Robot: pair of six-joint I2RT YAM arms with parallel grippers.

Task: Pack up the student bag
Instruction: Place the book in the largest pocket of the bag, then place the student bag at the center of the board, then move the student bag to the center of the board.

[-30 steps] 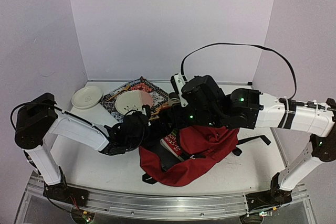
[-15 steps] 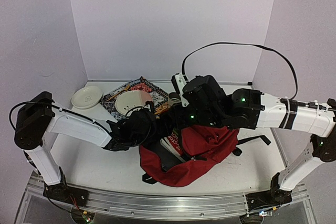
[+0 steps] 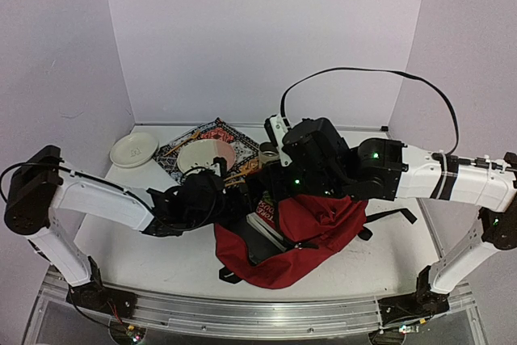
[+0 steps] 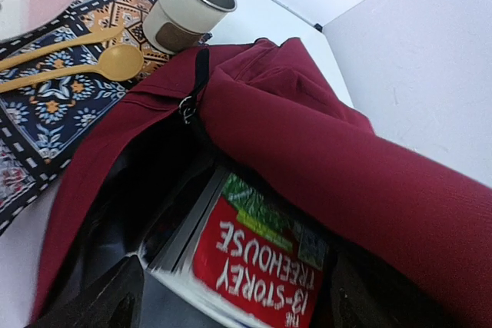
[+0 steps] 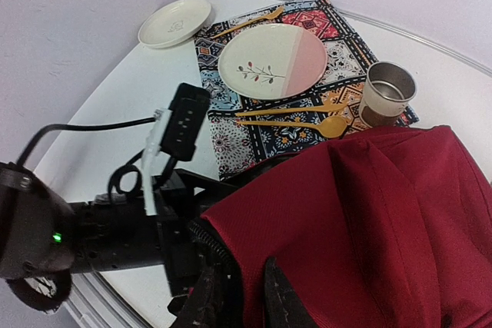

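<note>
Mid-table, just before placemat (image 3: 214, 129) — student bag (image 3: 311, 236), mouth up | right gripper (image 5: 242, 301) pinching its rim | left gripper (image 4: 231, 301) spread wide, straddling Treehouse book (image 4: 261, 266) | risk: fabric slips from pinch — flap drops, book jams.

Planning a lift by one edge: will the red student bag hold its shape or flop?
Likely flop: the student bag looks soft, its fabric folded and draped over the opening. The book inside probably adds weight and could slide when tilted. The matte weave pinched in the right tool seems unlikely to slip.
</note>
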